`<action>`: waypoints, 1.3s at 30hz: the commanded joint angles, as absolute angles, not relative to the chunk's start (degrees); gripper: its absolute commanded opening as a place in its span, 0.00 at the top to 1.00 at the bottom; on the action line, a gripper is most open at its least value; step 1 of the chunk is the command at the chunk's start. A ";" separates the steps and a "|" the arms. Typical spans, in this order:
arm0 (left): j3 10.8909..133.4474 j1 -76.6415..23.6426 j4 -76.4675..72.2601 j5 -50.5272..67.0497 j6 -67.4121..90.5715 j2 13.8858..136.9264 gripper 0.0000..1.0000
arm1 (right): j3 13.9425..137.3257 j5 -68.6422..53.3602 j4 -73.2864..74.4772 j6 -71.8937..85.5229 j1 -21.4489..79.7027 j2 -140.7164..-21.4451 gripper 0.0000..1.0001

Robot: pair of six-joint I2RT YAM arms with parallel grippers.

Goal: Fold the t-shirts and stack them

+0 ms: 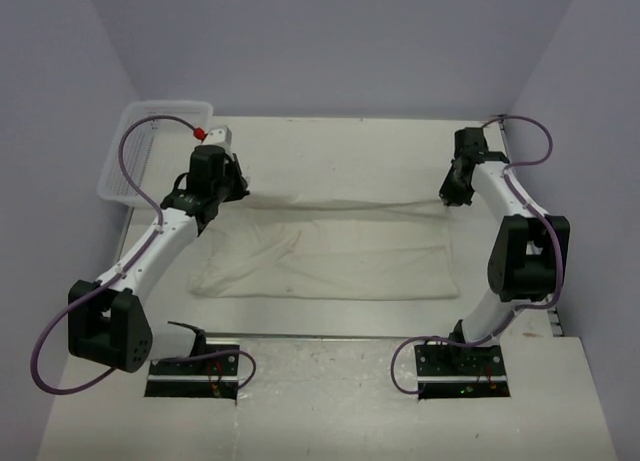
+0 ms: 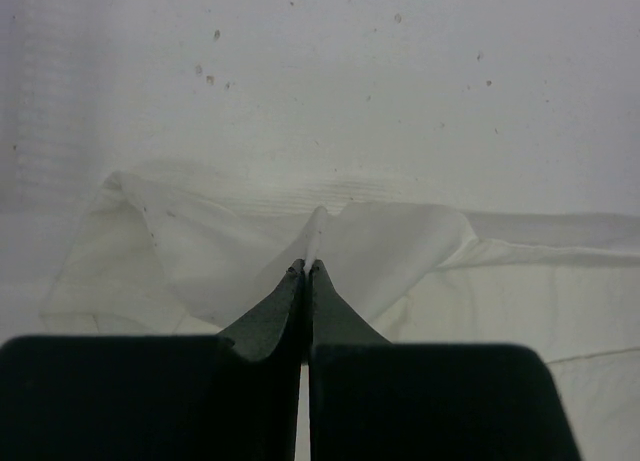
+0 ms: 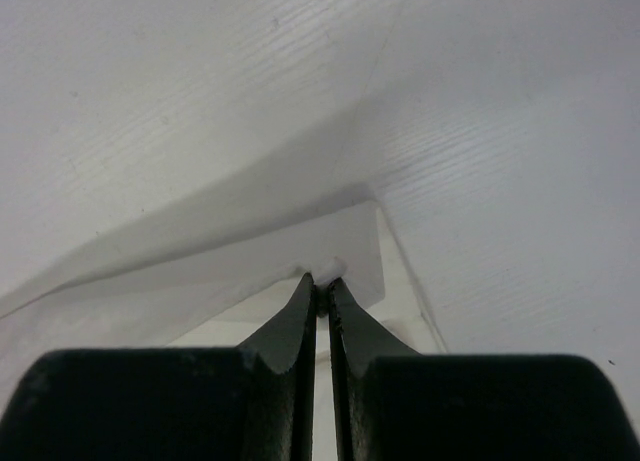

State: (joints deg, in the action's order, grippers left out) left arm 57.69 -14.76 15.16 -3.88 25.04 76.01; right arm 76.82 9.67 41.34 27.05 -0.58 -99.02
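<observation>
Now t-shirt (image 1: pixel 330 256) edge in left hand (image 1: pixel 241 190), right hand (image 1: pixel 447 200)

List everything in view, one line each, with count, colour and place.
t-shirt: one, white, spread flat across the middle of the table, its far edge lifted at both ends
basket: one, clear-white plastic mesh, far left corner of the table
table: one, white, under everything
cables: at least two, purple, looping along both arms
arms: two, white and black, bases at the near edge
left gripper: one, black, shut on the t-shirt's far left edge
right gripper: one, black, shut on the t-shirt's far right edge
</observation>
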 commanded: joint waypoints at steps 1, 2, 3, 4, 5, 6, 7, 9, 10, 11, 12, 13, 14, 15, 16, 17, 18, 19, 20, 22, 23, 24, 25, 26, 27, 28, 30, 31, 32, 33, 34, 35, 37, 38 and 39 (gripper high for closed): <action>56.52 -14.94 15.29 -5.45 25.93 72.95 1.00 | 75.06 11.60 40.34 28.21 -0.44 -96.07 1.00; 56.17 -14.94 15.73 -5.45 25.84 72.34 1.00 | 74.71 11.60 40.34 28.30 -0.44 -95.80 1.00; 55.90 -14.94 15.91 -5.45 25.84 71.99 1.00 | 74.10 11.60 40.34 28.30 -0.44 -95.54 1.00; 55.64 -14.94 16.00 -5.45 25.84 71.81 1.00 | 73.66 11.60 40.34 28.56 -0.44 -95.02 1.00; 54.85 -14.94 16.08 -5.45 25.84 70.85 1.00 | 73.30 11.51 40.25 28.56 -0.44 -94.66 1.00; 54.58 -14.94 16.26 -5.54 25.84 70.40 1.00 | 72.43 11.51 40.25 28.65 -0.44 -94.31 1.00; 54.23 -14.94 16.52 -5.97 25.84 69.97 1.00 | 71.99 11.51 39.99 28.74 -0.44 -93.35 1.00; 53.35 -14.94 17.05 -6.41 25.93 68.38 1.00 | 70.67 11.60 39.73 28.74 1.23 -92.38 1.00; 52.91 -14.94 17.31 -6.68 25.93 67.94 1.00 | 70.40 11.69 39.81 28.83 1.40 -92.03 1.00; 52.82 -14.94 17.84 -6.77 25.93 67.07 1.00 | 70.14 11.78 39.81 28.92 1.41 -91.41 1.00; 52.82 -14.94 18.10 -6.94 26.01 66.71 1.00 | 69.61 11.69 39.81 28.83 1.49 -91.23 1.00; 52.56 -14.94 18.45 -7.03 26.02 66.27 1.00 | 69.44 11.69 39.81 28.74 1.49 -90.97 1.00; 52.47 -14.94 19.07 -7.29 25.93 65.57 1.00 | 69.17 11.78 40.08 28.83 1.67 -90.62 1.00; 52.38 -14.94 19.51 -7.56 26.01 65.22 1.00 | 69.00 11.78 40.17 28.92 1.76 -90.44 1.00; 52.30 -14.94 20.47 -7.99 26.02 64.61 1.00 | 68.73 11.78 40.25 28.92 1.67 -90.09 1.00; 52.03 -14.94 20.74 -8.17 26.02 64.25 1.00 | 68.21 11.78 40.34 28.92 1.84 -89.48 1.00; 51.77 -14.94 20.92 -8.26 26.02 63.90 1.00 | 67.94 11.86 40.34 28.92 1.85 -89.21 1.00; 51.33 -14.94 21.44 -8.52 26.10 63.20 1.00 | 67.59 11.87 40.25 29.00 1.93 -88.86 1.00; 50.98 -14.94 21.53 -8.53 26.10 62.85 1.00 | 67.24 11.87 40.25 29.00 1.93 -88.68 1.00; 50.37 -15.03 21.80 -8.35 26.19 62.06 1.00 | 66.54 11.95 40.43 29.00 1.93 -88.16 1.00; 50.19 -14.94 22.06 -8.18 26.19 61.88 1.00 | 66.01 12.04 40.43 29.09 2.02 -87.98 1.00; 50.01 -14.94 22.15 -8.09 26.19 61.79 1.00 | 65.74 12.04 40.43 29.09 2.02 -87.63 1.00; 49.66 -14.94 22.58 -8.00 26.19 61.44 1.00 | 65.48 11.95 40.52 29.09 2.11 -87.37 1.00; 49.40 -14.94 22.76 -8.00 26.10 61.26 1.00 | 64.96 12.04 40.43 29.09 2.28 -87.10 1.00; 49.31 -14.94 22.94 -7.91 26.10 61.09 1.00 | 64.69 11.95 40.43 29.09 2.37 -86.66 1.00; 48.78 -14.94 23.11 -7.82 26.10 60.56 1.00 | 64.51 12.04 40.52 29.09 2.37 -86.40 1.00; 48.34 -14.94 23.20 -7.47 26.02 60.12 1.00 | 63.99 12.13 40.69 29.18 2.55 -86.22 1.00; 47.90 -14.94 23.38 -7.21 25.93 59.86 1.00 | 63.72 12.13 40.78 29.27 2.55 -85.96 1.00; 47.73 -14.94 23.55 -7.21 25.93 59.77 1.00 | 63.29 12.04 40.78 29.35 2.55 -85.87 1.00; 47.38 -14.94 23.64 -6.95 25.84 59.77 1.00 | 63.02 11.95 40.69 29.44 2.55 -85.78 1.00; 47.20 -14.94 23.90 -6.94 25.84 59.68 1.00 | 62.76 11.95 40.69 29.53 2.64 -85.61 1.00; 47.02 -14.94 24.17 -6.86 25.84 59.68 1.00 | 62.06 11.87 40.52 29.62 2.72 -85.61 1.00; 46.32 -14.94 24.43 -6.59 25.75 59.59 1.00 | 60.92 11.78 40.17 29.97 2.90 -85.43 1.00; 46.06 -14.94 24.52 -6.24 25.75 59.59 1.00 | 60.47 11.69 39.99 30.06 2.99 -85.34 1.00; 45.62 -14.94 24.52 -5.46 25.84 59.68 1.00 | 60.12 11.69 39.90 30.49 2.99 -85.25 1.00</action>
